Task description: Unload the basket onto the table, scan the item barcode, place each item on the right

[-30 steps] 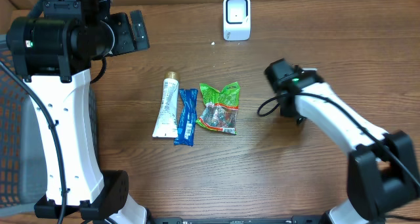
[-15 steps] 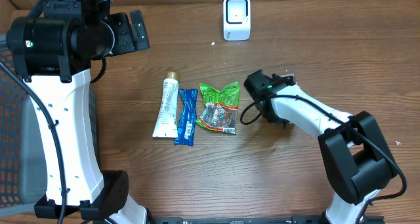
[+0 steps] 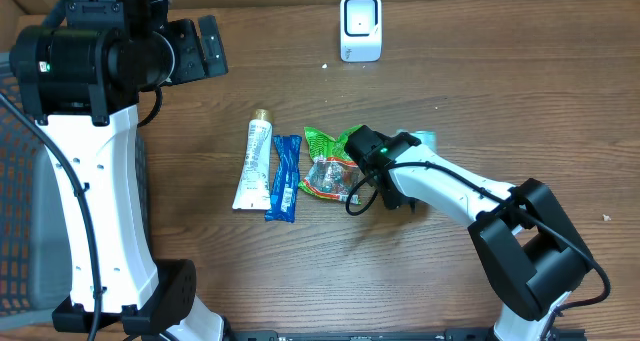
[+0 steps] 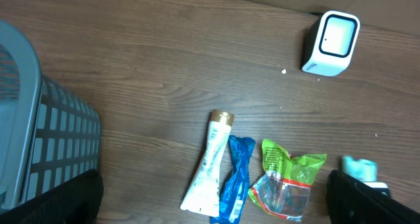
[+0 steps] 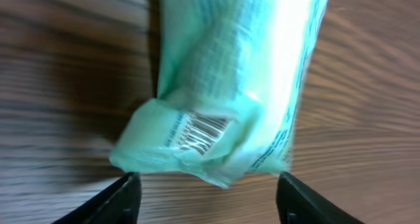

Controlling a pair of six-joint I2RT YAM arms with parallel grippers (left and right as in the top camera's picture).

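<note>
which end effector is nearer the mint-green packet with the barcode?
Right. The right end effector hangs directly over the mint-green packet, with its fingers apart on either side of the packet's end. The left end effector is held high, far off to the left.

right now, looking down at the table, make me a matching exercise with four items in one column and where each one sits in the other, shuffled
Things:
1. scanner
2. white tube
3. blue wrapper
4. green bag

Places:
A. middle of the row of three
B. alone at the back, apart from the others
C. right end of the row
D. left end of the row

Pairs: 1-B; 2-D; 3-A; 4-C
</note>
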